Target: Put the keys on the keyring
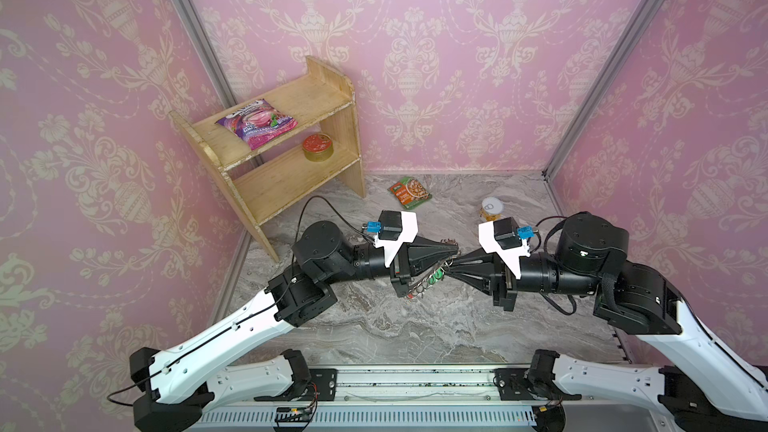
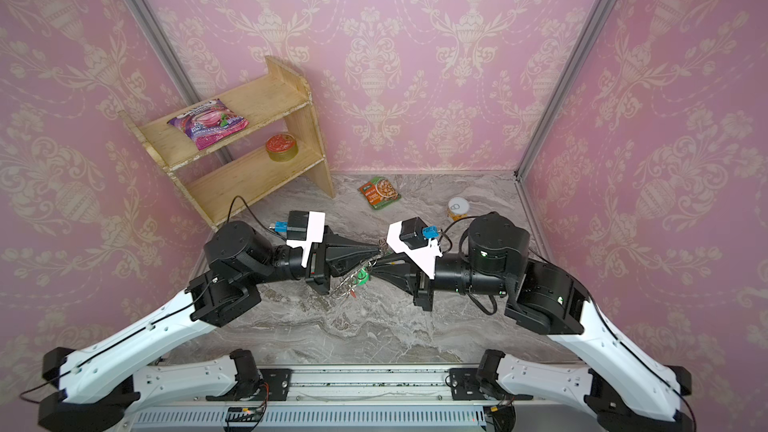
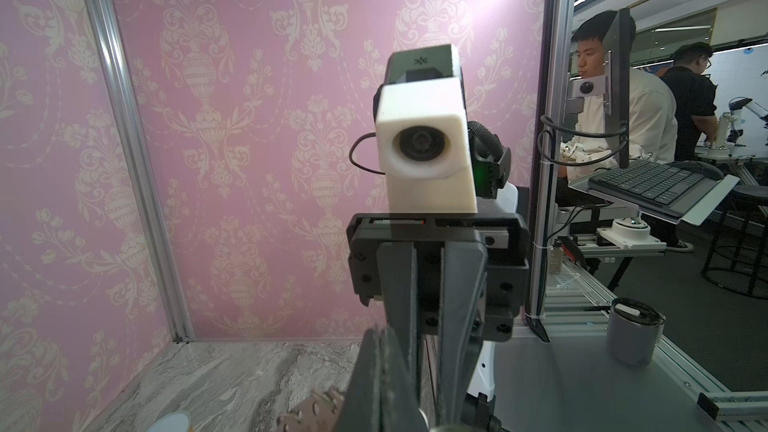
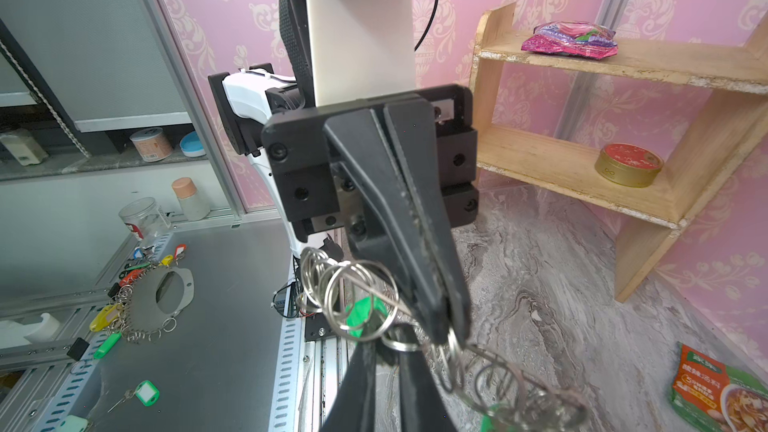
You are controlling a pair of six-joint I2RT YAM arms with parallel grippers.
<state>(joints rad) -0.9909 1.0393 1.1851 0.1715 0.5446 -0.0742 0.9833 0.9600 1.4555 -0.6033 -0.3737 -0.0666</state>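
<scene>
Keyring (image 2: 345, 285) hangs above the table (image 1: 415, 326), between your grippers.
Your left gripper (image 4: 451, 332) is clamped on its silver wire loops, with a green key (image 4: 361, 315) dangling among them; you can't tell whether your right gripper (image 2: 375, 269) grips anything.

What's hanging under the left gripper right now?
The keyring hangs from the shut left gripper, with a green key and a red key among its loops. The gripper covers part of the keyring, so any other keys may be hidden.
</scene>
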